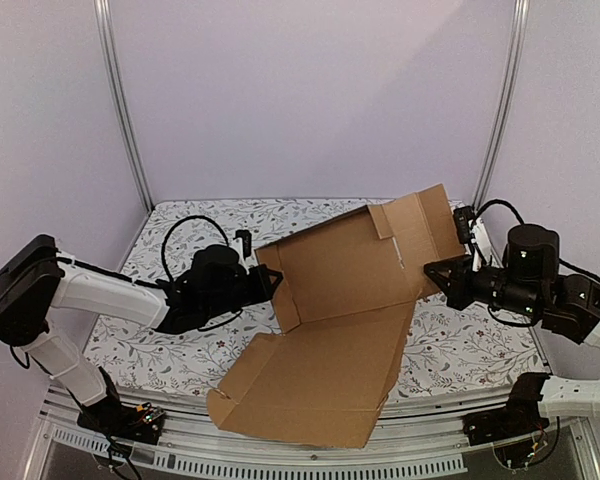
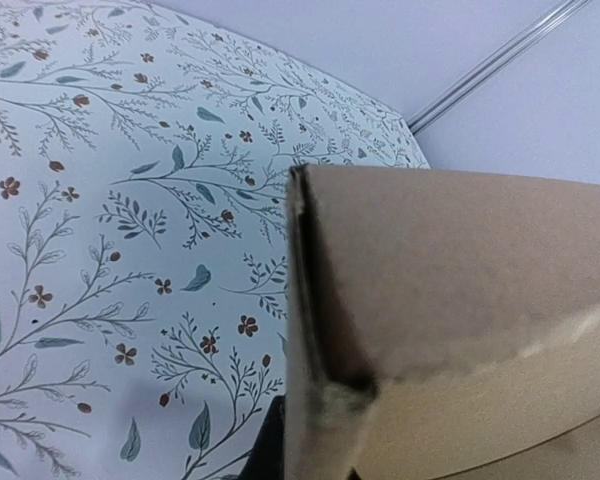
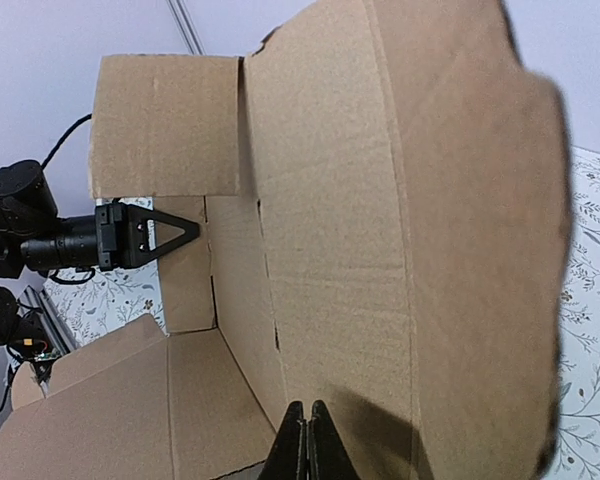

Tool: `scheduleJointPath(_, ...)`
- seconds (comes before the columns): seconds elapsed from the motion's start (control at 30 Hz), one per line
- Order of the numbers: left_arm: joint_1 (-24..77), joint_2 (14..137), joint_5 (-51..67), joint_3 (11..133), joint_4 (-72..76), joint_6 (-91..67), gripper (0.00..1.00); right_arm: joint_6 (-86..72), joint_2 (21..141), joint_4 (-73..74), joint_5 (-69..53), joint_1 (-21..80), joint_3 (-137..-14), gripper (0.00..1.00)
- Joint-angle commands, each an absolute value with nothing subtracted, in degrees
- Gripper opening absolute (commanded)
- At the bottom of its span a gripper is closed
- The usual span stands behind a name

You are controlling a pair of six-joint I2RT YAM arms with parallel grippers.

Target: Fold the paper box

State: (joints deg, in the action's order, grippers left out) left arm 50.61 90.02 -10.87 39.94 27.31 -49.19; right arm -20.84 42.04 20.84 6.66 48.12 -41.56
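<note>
The step in hand looks like the raising of the walls: the paper box (image 1: 330, 330) sits in the middle of the overhead view on the flowered tabletop (image 1: 180, 350). Its lower panel lies flat and reaches down to the tabletop's front edge, and its back panel stands tilted up across the centre, with short side flaps at both ends. Nothing is tucked or locked yet, so I judge the fold to be at an early to middle stage. The next move probably calls for bringing the back panel fully upright and turning the side flaps inward along their creases, with one arm steadying the sheet so it does not slide or spring flat. At left of centre in the overhead view, the left pincer (image 1: 272, 283) is pressed together and points at the box's left side flap. From the right wrist camera it shows as a closed black wedge (image 3: 185, 230) with its tip at that flap, apparently pinching it. Its own camera shows only the cardboard edge (image 2: 460, 300) close up. At right of centre, the right pincer (image 1: 430, 275) is also pressed together. Its fingertips (image 3: 308, 440) meet with nothing between them, right against the cardboard at the box's right end, holding nothing.
</note>
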Motion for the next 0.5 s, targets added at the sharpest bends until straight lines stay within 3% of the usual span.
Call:
scheduleJointPath(0.0, 49.1, 90.6, -8.5, 38.7, 31.4, -51.3, 0.00, -19.4, 41.0, 23.2, 3.6, 48.4, -40.7, 0.01)
scheduleJointPath(0.47, 47.6, 92.5, -4.7, 37.1, 35.8, -54.1, 0.00, -18.1, 39.7, 24.6, 1.3, 48.4, -40.3, 0.02)
